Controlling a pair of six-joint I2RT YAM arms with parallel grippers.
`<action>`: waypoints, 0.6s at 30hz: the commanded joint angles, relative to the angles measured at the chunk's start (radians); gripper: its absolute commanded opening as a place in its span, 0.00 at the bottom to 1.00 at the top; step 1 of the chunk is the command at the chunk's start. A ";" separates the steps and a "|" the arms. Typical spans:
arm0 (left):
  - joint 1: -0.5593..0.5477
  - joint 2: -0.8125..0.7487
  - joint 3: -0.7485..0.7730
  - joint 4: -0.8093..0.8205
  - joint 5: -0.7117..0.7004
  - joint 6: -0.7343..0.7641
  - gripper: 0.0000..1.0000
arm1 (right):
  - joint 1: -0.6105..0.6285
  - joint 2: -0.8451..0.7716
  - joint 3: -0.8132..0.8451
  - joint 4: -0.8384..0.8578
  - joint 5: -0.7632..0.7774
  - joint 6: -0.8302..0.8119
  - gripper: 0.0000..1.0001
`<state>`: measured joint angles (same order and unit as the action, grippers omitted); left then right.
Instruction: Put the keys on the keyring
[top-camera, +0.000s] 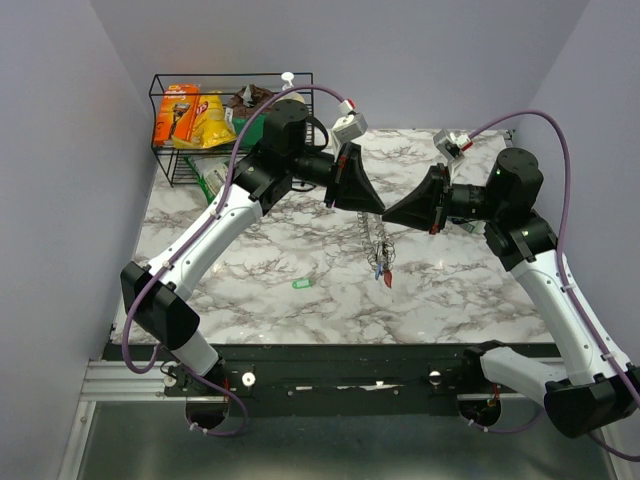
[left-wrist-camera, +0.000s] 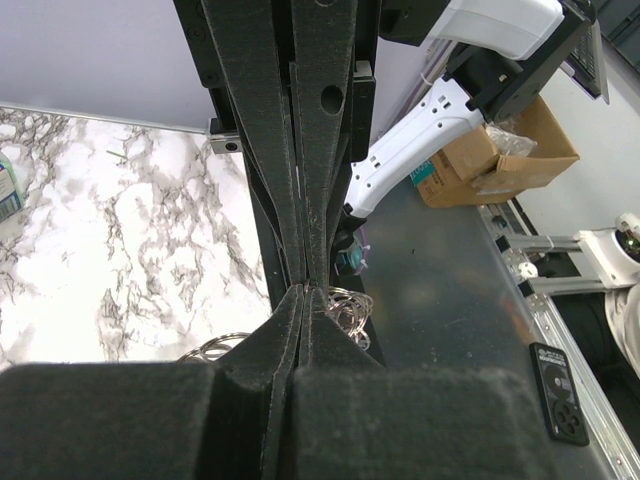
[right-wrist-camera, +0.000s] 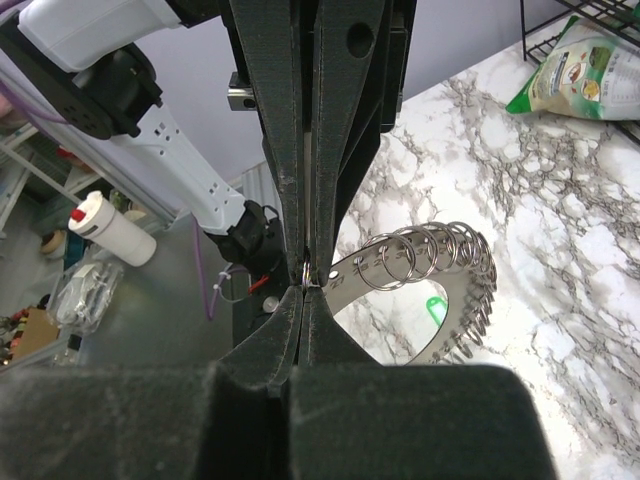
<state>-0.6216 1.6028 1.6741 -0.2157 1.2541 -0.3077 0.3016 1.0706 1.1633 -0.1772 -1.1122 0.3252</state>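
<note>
The keyring (top-camera: 380, 245) hangs in the air over the middle of the marble table (top-camera: 250, 250), strung down from the spot where the left gripper (top-camera: 375, 207) and the right gripper (top-camera: 392, 213) meet tip to tip. Both claws are pressed together on a thin bit of its wire, with no gap to speak of between the pads of either. Which of the two carries the weight I cannot tell. A red key (top-camera: 388, 279) dangles at the bottom of the string, and a green key (top-camera: 302, 284) lies loose on the marble, well apart to the left. The keyring looks light but awkward. It is hard, thin, slick metal that gives the pads little to bite on, and the hanging load will likely swing and twist with any motion. The wire is probably springy and needs prying open, so the best hold looks like a firm pinch on the wire itself near the split, with the dangling part left free. The top view alone shows the whole hanging length. The right wrist view shows what the top view blurs: a curved metal band carrying a row of small split rings (right-wrist-camera: 425, 250). The left wrist view adds only a few loops (left-wrist-camera: 345, 305) just beside the pinch.
</note>
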 joint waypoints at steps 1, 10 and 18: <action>-0.007 -0.012 -0.001 0.062 0.030 -0.022 0.25 | 0.004 -0.006 -0.016 0.025 0.026 0.012 0.01; -0.004 -0.023 0.001 0.096 -0.042 -0.047 0.64 | 0.004 -0.014 -0.024 0.035 0.048 0.018 0.01; 0.034 -0.073 -0.069 0.237 -0.108 -0.140 0.69 | 0.004 -0.029 -0.022 0.042 0.103 0.017 0.01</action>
<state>-0.6147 1.5955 1.6592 -0.1020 1.1885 -0.3714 0.3019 1.0702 1.1450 -0.1757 -1.0554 0.3332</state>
